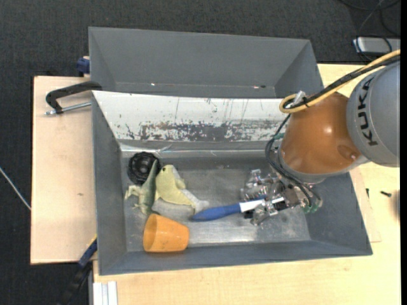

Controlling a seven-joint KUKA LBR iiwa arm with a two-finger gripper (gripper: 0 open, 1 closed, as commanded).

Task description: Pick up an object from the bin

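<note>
The gripper is being held low over the floor in the right part of the grey metal bin, under the orange wrist cover of the arm, which is being reached in from the right. A slim blue thing with a white end is being shown lying on the floor just left of the gripper, its white end right against the gripper's metal parts. Whether the gripper is being spread, pressed together or pinched on that end cannot be told. Farther left, an orange cup is being shown on its side by the near wall, a pale yellowish crumpled thing just beyond it, and a black round thing towards the far left corner.
</note>
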